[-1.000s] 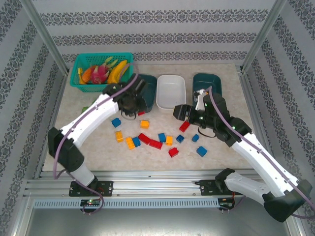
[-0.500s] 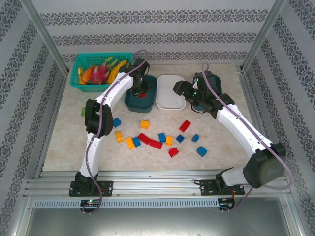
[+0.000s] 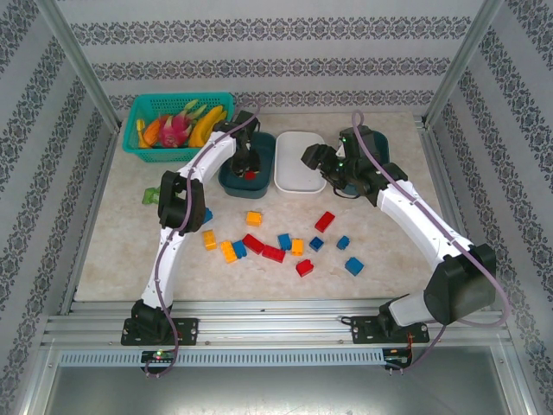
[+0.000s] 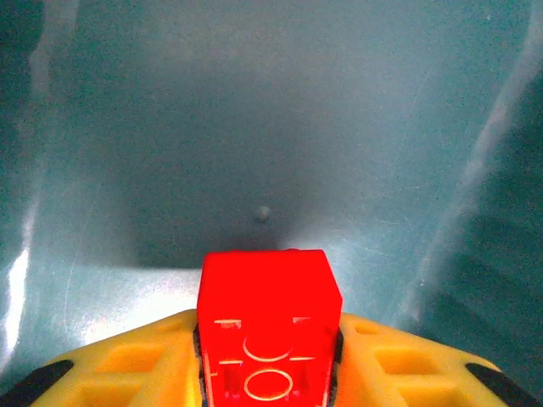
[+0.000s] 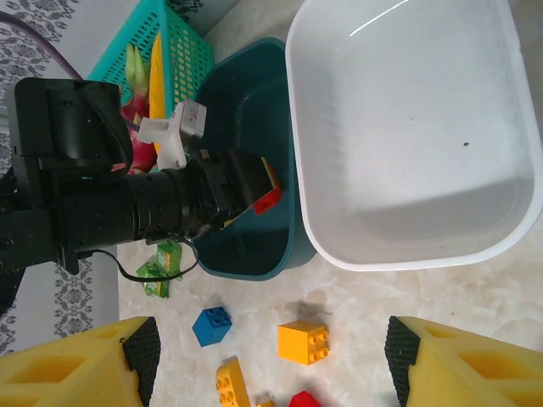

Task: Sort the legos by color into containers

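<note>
Red lego (image 4: 265, 326) just above teal tray (image 4: 254, 127); loose legos (image 3: 273, 253) near white tray (image 3: 300, 164).

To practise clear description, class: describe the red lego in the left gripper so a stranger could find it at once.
Find the teal mesh basket at far left; beside it sits a dark teal tray. The left gripper reaches into that tray, clamping a red lego. Unlike the other red legos, loose on the tabletop, it is held inside a tray.

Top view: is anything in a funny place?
Yes: a small green toy lies on the table, left of the scattered legos. It is no brick, and it sits outside the fruit basket.
</note>
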Robot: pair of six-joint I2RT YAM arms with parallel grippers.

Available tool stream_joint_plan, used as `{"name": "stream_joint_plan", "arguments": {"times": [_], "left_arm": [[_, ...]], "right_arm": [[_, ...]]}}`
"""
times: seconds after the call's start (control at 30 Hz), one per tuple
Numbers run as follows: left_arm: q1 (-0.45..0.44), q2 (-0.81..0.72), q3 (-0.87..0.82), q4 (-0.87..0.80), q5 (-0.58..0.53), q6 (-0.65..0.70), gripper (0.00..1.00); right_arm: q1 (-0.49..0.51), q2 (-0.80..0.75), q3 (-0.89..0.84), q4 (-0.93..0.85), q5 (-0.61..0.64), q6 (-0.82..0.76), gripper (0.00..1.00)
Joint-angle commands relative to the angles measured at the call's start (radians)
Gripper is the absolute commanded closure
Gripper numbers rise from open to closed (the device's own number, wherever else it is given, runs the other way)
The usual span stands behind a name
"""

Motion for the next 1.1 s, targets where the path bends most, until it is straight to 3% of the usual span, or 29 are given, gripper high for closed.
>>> {"name": "stream_joint_plan", "arguments": {"times": [0.0,0.2,0.43,0.6,0.8,0.93,1.07], "left_arm": [[0.015,0.022,0.031,-0.018,0.012,0.015,0.52],[0.016,-0.057,0.051,-0.034,-0.013,0.014,0.34],[0.015,-0.236,0.052,-0.049,-0.022,0.01,0.22],[-0.011,-0.412,-0.037,-0.011,0.05,0.05,0.15],[-0.123,-0.783,-0.54,0.209,0.155,0.099,0.08],[-0.235,-1.034,-0.93,0.379,0.189,0.067,0.06],[-0.338,-1.245,-1.235,0.506,0.154,-0.013,0.04]], "right_arm": [[-0.011,-0.013,-0.013,-0.037,-0.001,0.007,0.27],[-0.008,-0.055,0.025,-0.142,0.056,-0.052,0.27],[-0.009,-0.109,0.12,-0.369,0.147,-0.122,0.29],[-0.001,-0.167,0.14,-0.56,0.216,-0.099,0.32],[0.007,-0.294,-0.063,-0.764,0.297,0.043,0.31],[-0.001,-0.366,-0.302,-0.695,0.238,0.129,0.3],[-0.004,-0.355,-0.472,-0.574,0.172,0.185,0.24]]}}
